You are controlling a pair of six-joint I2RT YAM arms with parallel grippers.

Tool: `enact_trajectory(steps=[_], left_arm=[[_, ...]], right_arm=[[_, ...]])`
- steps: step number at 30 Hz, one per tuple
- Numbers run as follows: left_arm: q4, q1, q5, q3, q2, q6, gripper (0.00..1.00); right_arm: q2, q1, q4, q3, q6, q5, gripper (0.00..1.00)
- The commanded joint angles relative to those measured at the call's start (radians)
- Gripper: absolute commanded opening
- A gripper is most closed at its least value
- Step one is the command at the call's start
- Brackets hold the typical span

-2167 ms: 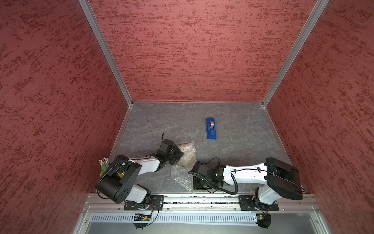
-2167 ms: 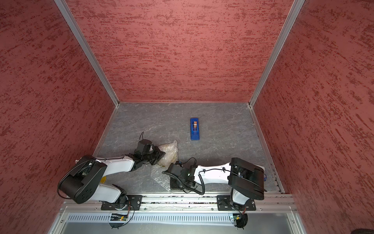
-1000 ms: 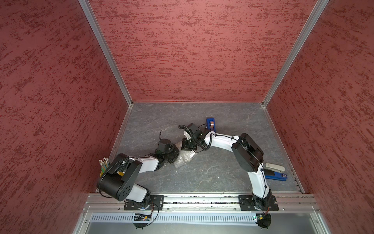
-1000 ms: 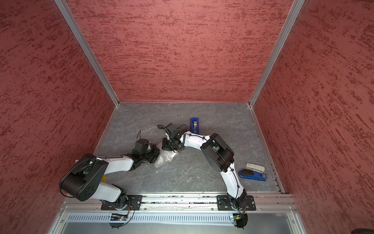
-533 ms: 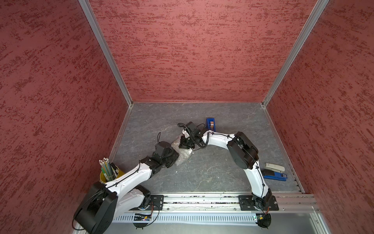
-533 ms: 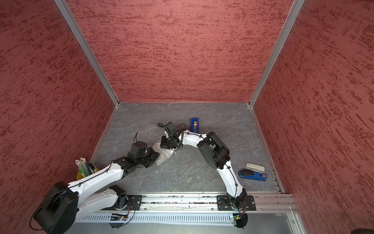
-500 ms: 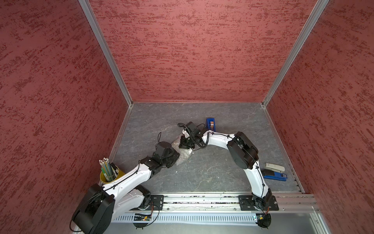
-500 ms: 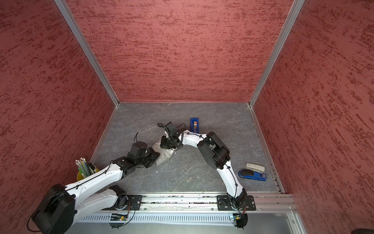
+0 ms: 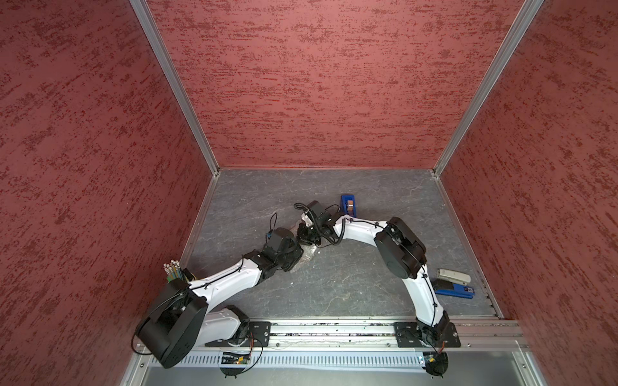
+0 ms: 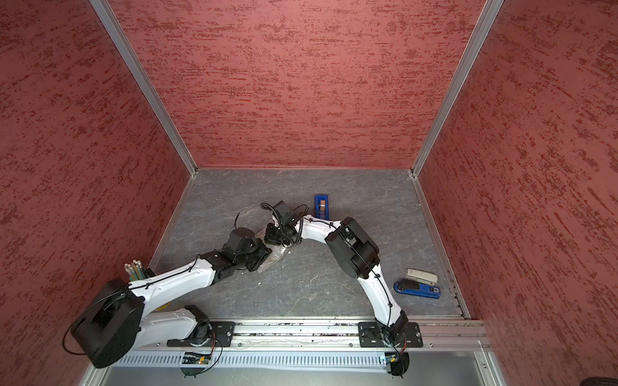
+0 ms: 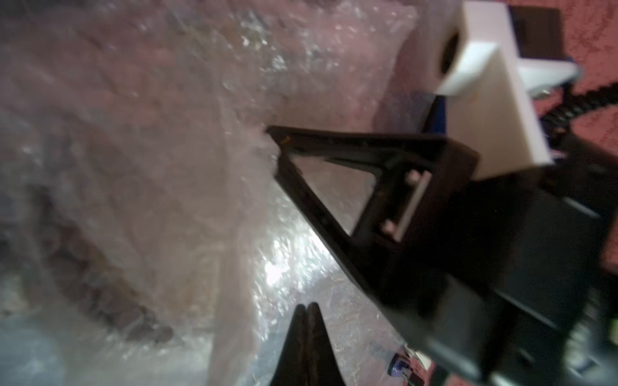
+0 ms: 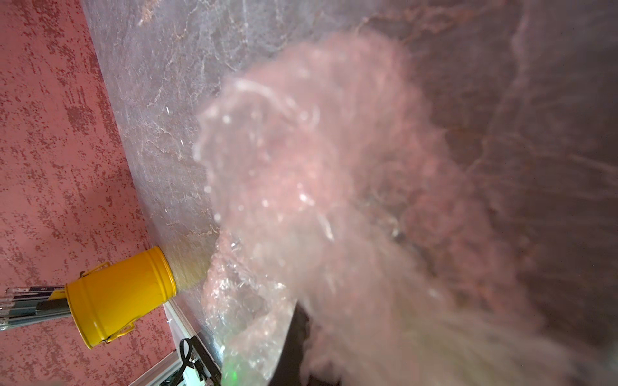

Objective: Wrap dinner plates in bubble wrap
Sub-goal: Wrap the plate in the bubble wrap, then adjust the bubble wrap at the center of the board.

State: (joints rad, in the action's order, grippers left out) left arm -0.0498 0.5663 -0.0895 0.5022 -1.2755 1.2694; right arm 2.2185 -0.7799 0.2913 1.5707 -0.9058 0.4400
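The yellow pencil cup (image 9: 174, 272) stands at the far left. The left gripper (image 11: 306, 309) has its jaws pressed together, with the tips right at the crumpled bubble wrap (image 9: 307, 254). The wrap lies on the grey table (image 9: 334, 294) between the two grippers. Just to its right, the right gripper (image 9: 305, 239) is clenched on a bunched fold of the film. The plate cannot be made out.
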Motion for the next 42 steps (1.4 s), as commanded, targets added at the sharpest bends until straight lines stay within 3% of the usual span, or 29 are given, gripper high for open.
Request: enact_trajectory(steps=[1,4,6,9,11,17,23,32,37,42], left_arm=[[0.052,-0.034,0.047,-0.025,-0.082,-0.043,0.00],[0.088,-0.060,0.054,-0.028,-0.152,-0.071,0.00],[0.108,-0.075,0.045,-0.049,-0.160,-0.064,0.00],[0.111,-0.090,0.027,-0.074,-0.156,-0.062,0.00],[0.119,-0.106,0.010,-0.094,-0.155,-0.059,0.00],[0.157,-0.163,-0.041,-0.128,-0.163,-0.065,0.00],[0.184,-0.187,-0.079,-0.117,-0.180,-0.093,0.00],[0.158,-0.204,-0.105,-0.119,-0.167,-0.136,0.00],[0.115,-0.210,-0.095,-0.116,-0.132,-0.145,0.00],[0.102,-0.206,-0.112,-0.099,-0.130,-0.151,0.00]], right_arm=[[0.021,0.011,0.009,-0.013,-0.025,-0.044,0.00],[0.009,0.011,0.022,0.004,-0.026,-0.045,0.01],[-0.003,0.011,0.037,0.032,-0.016,-0.039,0.06],[-0.070,0.015,0.007,0.050,0.013,-0.059,0.30],[-0.116,0.021,-0.021,0.063,0.040,-0.071,0.41],[-0.131,0.042,0.044,0.190,0.145,-0.086,0.47],[0.064,0.045,0.153,0.364,0.229,-0.053,0.30],[0.230,0.050,0.208,0.505,0.251,-0.110,0.19],[0.145,0.050,0.160,0.337,0.222,-0.150,0.12],[-0.018,0.039,-0.010,0.013,0.124,-0.132,0.09]])
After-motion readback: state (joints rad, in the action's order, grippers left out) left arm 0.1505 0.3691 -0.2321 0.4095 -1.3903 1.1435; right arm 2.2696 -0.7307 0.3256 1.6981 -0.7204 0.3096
